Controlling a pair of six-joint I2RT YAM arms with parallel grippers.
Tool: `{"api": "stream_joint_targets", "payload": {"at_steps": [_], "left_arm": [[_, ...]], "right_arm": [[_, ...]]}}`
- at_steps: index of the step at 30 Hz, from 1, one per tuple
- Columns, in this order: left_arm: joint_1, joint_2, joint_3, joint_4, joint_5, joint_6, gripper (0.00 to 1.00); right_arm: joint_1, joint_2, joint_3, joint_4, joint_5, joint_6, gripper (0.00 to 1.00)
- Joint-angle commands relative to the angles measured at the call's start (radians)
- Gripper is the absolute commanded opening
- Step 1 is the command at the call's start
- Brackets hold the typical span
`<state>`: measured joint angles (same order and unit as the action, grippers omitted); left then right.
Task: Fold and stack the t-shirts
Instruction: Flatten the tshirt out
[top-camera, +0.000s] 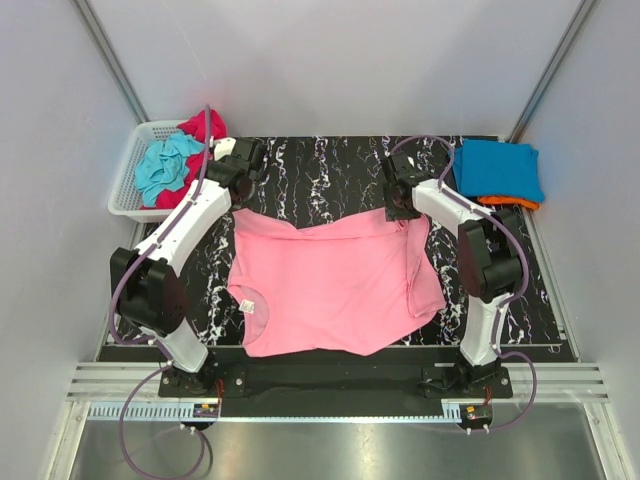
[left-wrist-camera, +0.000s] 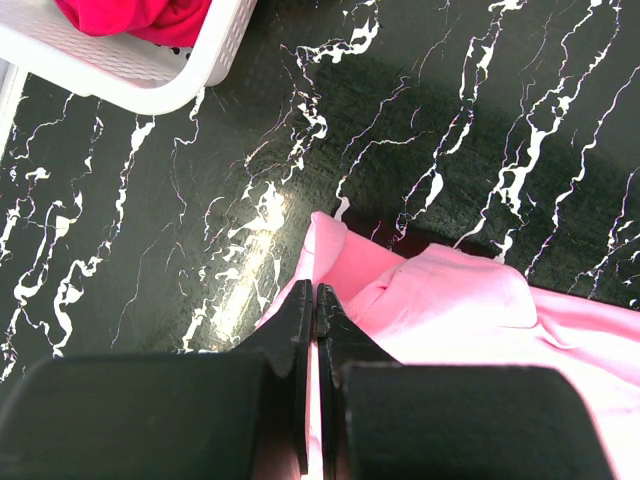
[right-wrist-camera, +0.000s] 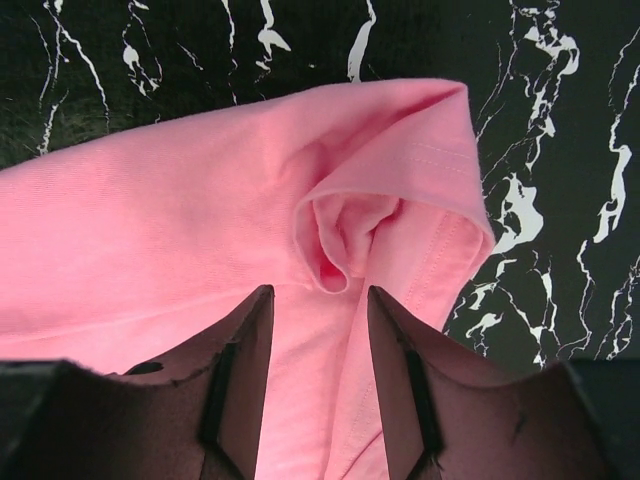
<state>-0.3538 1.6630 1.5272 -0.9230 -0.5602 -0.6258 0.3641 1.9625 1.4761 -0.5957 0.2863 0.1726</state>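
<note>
Soft pink t-shirt (top-camera: 335, 285) — limp, light; I would grip its far corners. Left gripper (left-wrist-camera: 315, 300) hovers shut above one corner — right gripper (right-wrist-camera: 320, 292) stands spread over the other.

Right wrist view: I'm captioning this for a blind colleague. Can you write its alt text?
The right gripper stands open over a folded corner of a pink t-shirt, with a small pucker of fabric just beyond its tips. The shirt lies on a black, white-veined tabletop.
</note>
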Motion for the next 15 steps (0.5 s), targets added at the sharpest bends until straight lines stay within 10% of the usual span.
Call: {"api": "stream_joint_targets", "payload": {"at_steps": [1, 15], "left_arm": [[0.006, -0.054, -0.009, 0.027, -0.001, -0.003, 0.0], [0.01, -0.065, -0.016, 0.026, -0.009, 0.005, 0.0]], "right_arm": [[0.001, -0.047, 0.003, 0.019, 0.004, 0.007, 0.5], [-0.001, 0.035, -0.022, 0.057, 0.008, 0.005, 0.45]]}}
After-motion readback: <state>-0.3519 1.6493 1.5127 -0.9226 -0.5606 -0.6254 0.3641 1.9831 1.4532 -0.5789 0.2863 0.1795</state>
